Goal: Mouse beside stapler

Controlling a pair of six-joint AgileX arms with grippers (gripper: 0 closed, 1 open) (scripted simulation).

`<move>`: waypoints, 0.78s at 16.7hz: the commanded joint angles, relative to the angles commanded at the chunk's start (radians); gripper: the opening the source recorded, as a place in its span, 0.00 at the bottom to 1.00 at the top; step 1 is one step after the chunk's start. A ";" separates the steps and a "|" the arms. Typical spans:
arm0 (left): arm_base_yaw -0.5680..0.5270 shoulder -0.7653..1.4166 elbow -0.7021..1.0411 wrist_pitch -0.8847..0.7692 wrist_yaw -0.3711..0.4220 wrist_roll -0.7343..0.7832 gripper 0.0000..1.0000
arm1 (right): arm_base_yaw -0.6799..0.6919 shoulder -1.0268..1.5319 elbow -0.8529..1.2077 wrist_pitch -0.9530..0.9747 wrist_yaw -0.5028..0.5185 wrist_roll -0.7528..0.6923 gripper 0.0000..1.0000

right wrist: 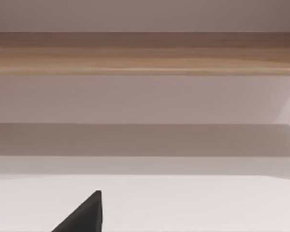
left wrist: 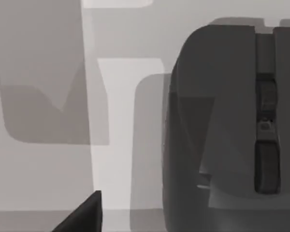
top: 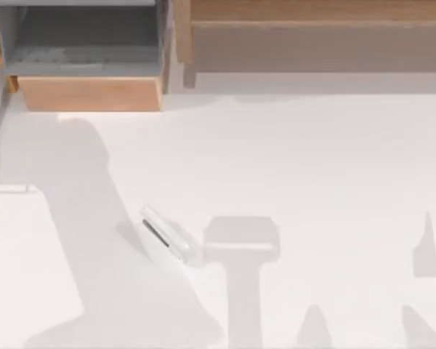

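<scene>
The stapler (top: 171, 236) is a slim white bar with a thin dark slot, lying at a slant on the white table left of centre. A dark grey mouse (left wrist: 222, 125) with a scroll wheel appears large and close in the left wrist view, resting on the shadowed table surface. A black corner of my left gripper (left wrist: 84, 217) shows at that picture's edge, apart from the mouse. A black corner of my right gripper (right wrist: 84, 215) shows in the right wrist view, over bare table and facing the back shelf.
An open wooden drawer unit (top: 91, 93) stands at the back left. A long wooden shelf (top: 312, 18) runs along the back, also seen as the wooden shelf (right wrist: 145, 53). Grey arm shadows, one T-shaped (top: 241, 243), fall beside the stapler.
</scene>
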 joint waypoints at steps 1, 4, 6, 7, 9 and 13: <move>0.001 0.001 -0.005 0.006 0.000 0.002 1.00 | 0.000 0.000 0.000 0.000 0.000 0.000 1.00; 0.001 0.002 -0.026 0.027 0.000 0.002 1.00 | 0.000 0.000 0.000 0.000 0.000 0.000 1.00; 0.000 0.001 -0.038 0.040 0.000 0.001 1.00 | 0.000 0.000 0.000 0.000 0.000 0.000 1.00; -0.001 0.000 -0.044 0.044 0.000 0.001 1.00 | 0.000 0.000 0.000 0.000 0.000 0.000 1.00; -0.001 -0.004 -0.055 0.052 0.000 0.000 1.00 | 0.000 0.000 0.000 0.000 0.000 0.000 1.00; -0.001 -0.004 -0.074 0.080 0.000 -0.002 1.00 | 0.000 0.000 0.000 0.000 0.000 0.000 1.00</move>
